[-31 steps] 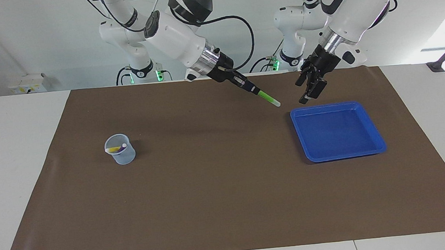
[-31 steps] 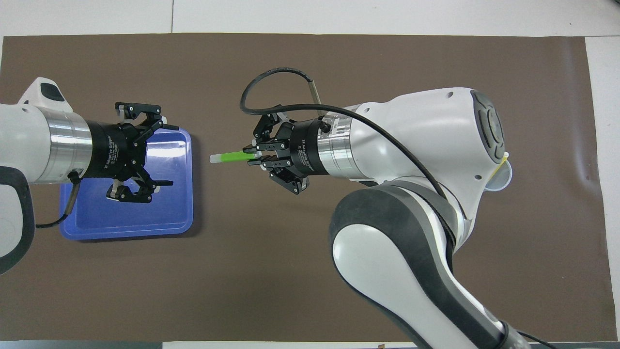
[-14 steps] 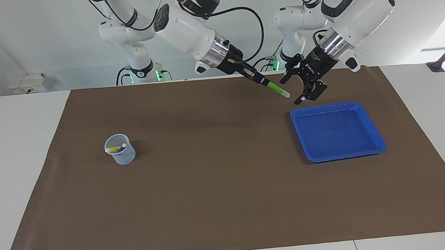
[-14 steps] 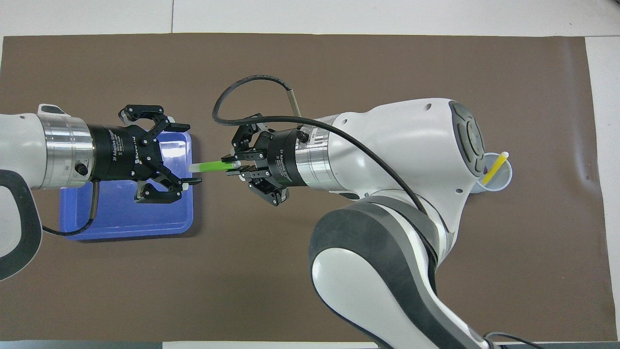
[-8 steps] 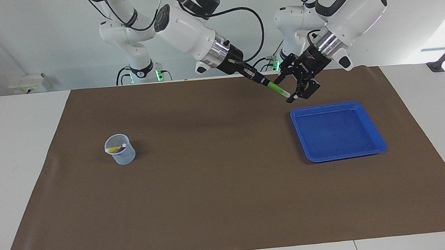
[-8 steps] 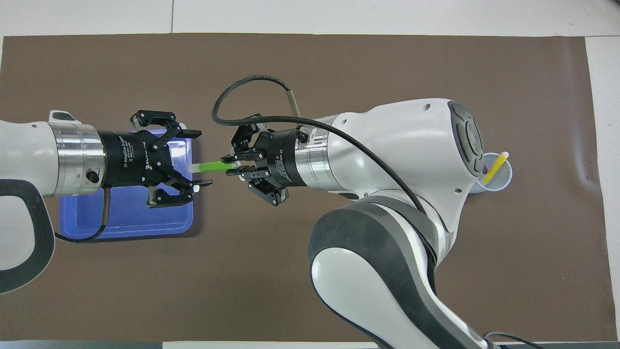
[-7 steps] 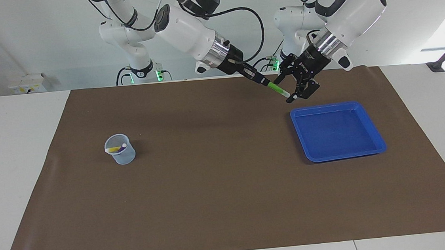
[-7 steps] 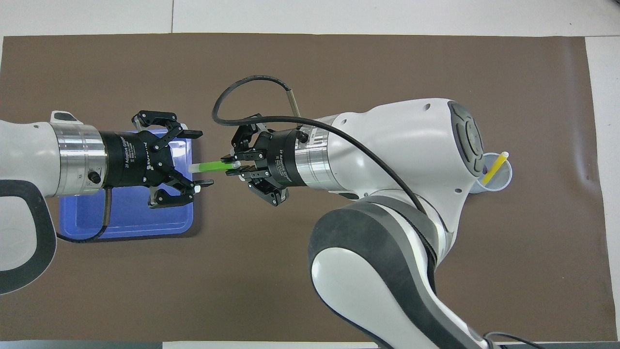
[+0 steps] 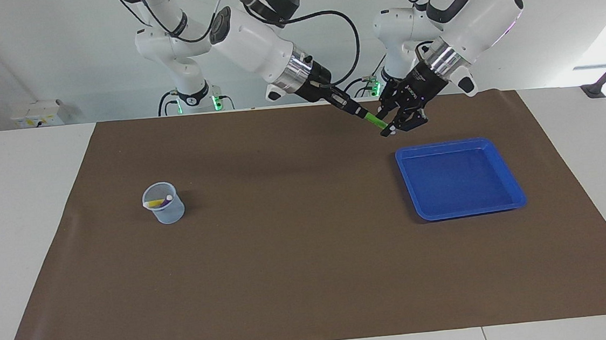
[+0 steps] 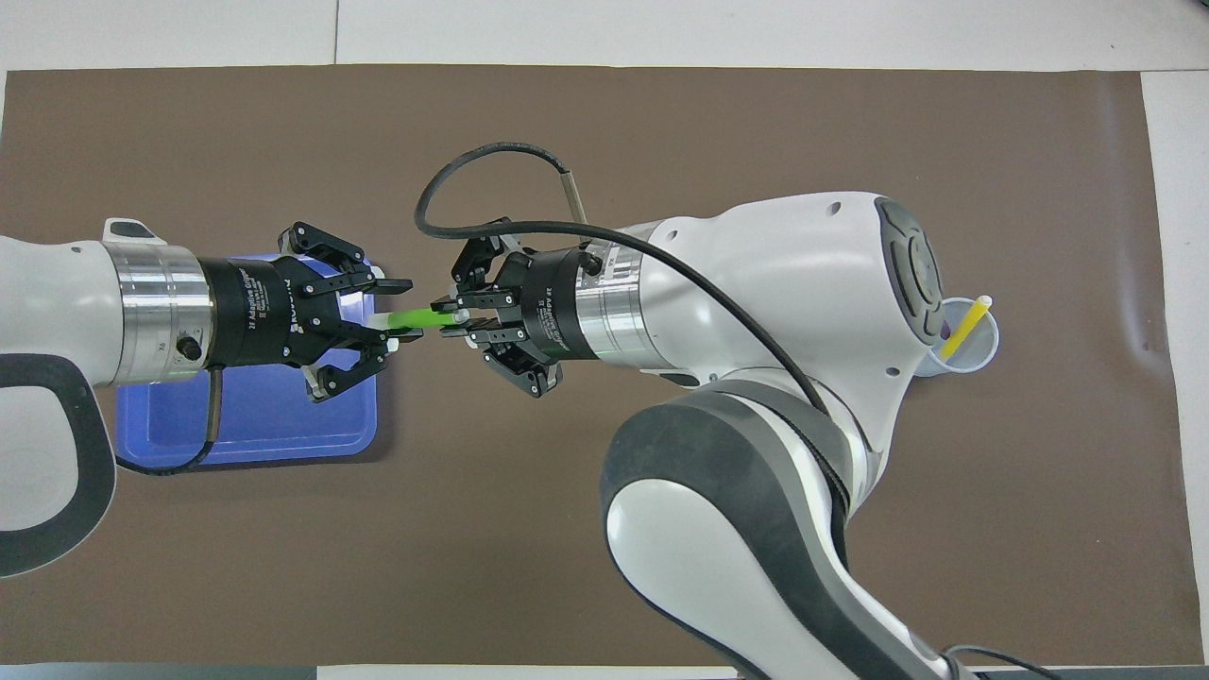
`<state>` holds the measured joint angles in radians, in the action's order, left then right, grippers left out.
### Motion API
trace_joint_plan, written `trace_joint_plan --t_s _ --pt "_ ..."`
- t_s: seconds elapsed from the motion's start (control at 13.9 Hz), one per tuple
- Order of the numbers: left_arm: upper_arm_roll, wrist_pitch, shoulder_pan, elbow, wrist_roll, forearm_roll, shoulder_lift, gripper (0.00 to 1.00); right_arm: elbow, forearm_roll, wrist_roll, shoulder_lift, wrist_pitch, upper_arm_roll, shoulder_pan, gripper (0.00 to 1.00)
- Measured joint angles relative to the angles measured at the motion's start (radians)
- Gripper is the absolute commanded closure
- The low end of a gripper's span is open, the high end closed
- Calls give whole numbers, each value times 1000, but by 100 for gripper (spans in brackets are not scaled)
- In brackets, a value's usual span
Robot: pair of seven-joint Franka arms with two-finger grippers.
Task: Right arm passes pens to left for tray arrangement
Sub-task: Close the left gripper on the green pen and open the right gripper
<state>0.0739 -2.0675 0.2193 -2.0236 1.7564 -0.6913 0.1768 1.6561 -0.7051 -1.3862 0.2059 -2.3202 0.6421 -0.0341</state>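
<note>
The right gripper [image 10: 451, 319] is clamped on one end of the green pen [image 10: 413, 320], while the left gripper [image 10: 395, 312] has its fingers drawn in around the pen's pale other end; whether they have actually pinched it I cannot tell. Both hang in the air over the mat [image 9: 301, 278], just beside the tray's [image 9: 512, 186] edge, the pen bridging them. The risk, as I judge it, is in the timing: if the right lets go before the left has a firm pinch, the pen would drop to the mat short of the tray. A grip so near the tip could also let the pen swivel or slip out, and if either arm pulls while both hold, the pen could be wrenched askew. The tray is empty, sitting toward the left arm's end of the table. The cup [image 9: 164, 203], toward the right arm's end, holds the yellow pen [image 10: 962, 327] leaning on its rim, plus a purple pen [image 9: 167, 200] beside it.
</note>
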Motion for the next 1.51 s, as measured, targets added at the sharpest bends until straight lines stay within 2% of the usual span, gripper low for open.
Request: trace_joint_plan --t_s 0.14,0.22,0.36,0.79,0.86,0.94,1.01,1.08,1.3,1.51 --pt "0 0 0 0 0 0 0 57 0 0 0 0 0 0 0 100" --pt "0 0 0 0 0 0 0 65 0 0 0 0 0 0 0 100" --pt "0 2 0 0 0 0 1 100 0 0 0 0 -6 0 0 100" --pt "0 5 3 -7 -63 1 10 100 -1 0 0 3 -14 0 0 100" --pt "0 5 3 -7 -64 1 10 100 -1 0 0 3 -14 0 0 73" --pt "0 5 3 -7 -64 1 10 100 -1 0 0 3 -13 0 0 20" --pt "0 7 4 -7 -64 0 11 100 -1 8 1 3 -14 0 1 3" --pt "0 5 4 -8 -63 -1 11 100 -1 30 1 3 -8 0 0 0" --pt "-2 4 4 -8 -63 -1 11 100 -2 116 1 -1 22 -1 1 0" --pt "-4 3 4 -8 -63 -1 11 100 -5 206 8 -34 112 -60 2 0"
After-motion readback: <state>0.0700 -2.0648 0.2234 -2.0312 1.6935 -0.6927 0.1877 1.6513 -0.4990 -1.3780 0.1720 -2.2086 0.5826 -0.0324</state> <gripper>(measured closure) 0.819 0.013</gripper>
